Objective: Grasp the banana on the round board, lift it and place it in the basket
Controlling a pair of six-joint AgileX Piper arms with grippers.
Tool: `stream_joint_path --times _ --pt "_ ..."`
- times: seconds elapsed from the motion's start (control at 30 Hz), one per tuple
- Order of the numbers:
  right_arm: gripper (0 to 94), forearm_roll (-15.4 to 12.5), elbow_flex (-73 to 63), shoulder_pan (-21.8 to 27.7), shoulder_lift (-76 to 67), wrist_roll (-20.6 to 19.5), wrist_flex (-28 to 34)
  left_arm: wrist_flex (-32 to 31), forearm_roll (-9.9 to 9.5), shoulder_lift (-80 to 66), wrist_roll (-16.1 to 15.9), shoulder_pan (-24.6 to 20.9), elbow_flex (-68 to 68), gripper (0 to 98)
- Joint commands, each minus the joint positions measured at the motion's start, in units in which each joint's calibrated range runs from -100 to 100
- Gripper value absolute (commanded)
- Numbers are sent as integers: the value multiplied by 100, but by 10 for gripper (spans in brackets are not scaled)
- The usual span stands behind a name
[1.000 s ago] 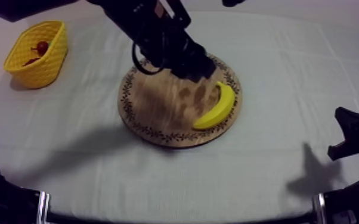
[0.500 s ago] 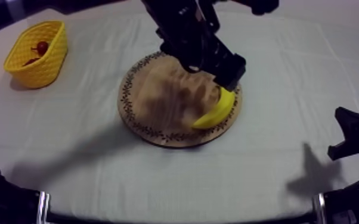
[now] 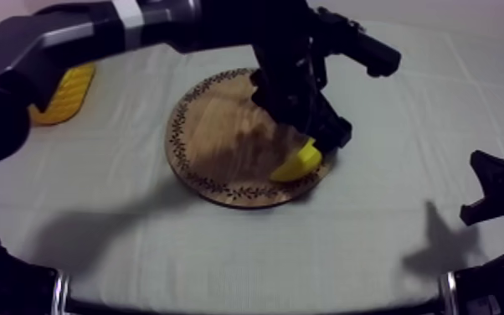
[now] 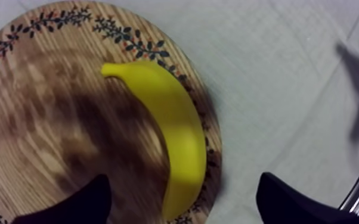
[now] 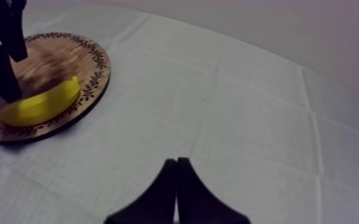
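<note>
The yellow banana (image 4: 176, 128) lies curved along the right rim of the round wooden board (image 4: 45, 119). My left gripper (image 4: 183, 182) hangs right above it, open, one black finger (image 4: 77, 202) over the board and the other over the cloth past the rim. From above, the left gripper (image 3: 321, 136) covers the banana's upper half, and the lower end of the banana (image 3: 297, 163) shows on the board (image 3: 213, 138). My right gripper (image 5: 176, 184) is shut on nothing, low over the cloth, well right of the banana (image 5: 39, 106).
The yellow basket (image 3: 63, 99) stands at the far left, partly behind my left arm (image 3: 138, 29). My right gripper (image 3: 494, 188) rests at the right edge. Bare cloth lies between the board (image 5: 95, 65) and the right arm.
My left arm has swung right across the board and come down over the banana. It now covers much of the basket. The right arm has not moved.
</note>
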Motion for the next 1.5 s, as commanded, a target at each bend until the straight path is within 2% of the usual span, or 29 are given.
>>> stream_joint_path --times 0.0,0.23,0.43,0.8,1.0,1.13,1.23,1.33,1.47 --pt "2 0 -3 1 3 0 1 51 31 209 -36 1 -62 884" --pt "2 0 -3 1 3 0 1 182 129 668 -153 32 -192 874" --pt "2 0 -3 1 3 0 1 321 126 884 -170 60 -427 860" --pt "2 0 -3 1 3 0 1 1038 106 1389 -231 111 -1291 732" --pt "2 0 -3 1 3 0 1 1245 111 1548 -233 104 -1577 593" --pt "2 0 -3 1 3 0 1 1351 131 1629 -201 83 -1702 362" --pt "2 0 -3 1 3 0 1 1415 151 1678 -198 71 -1775 229" --pt "2 0 -3 1 3 0 1 1432 166 1673 -199 68 -1763 151" --pt "2 0 -3 1 3 0 1 1427 117 1500 -171 83 -1685 114"
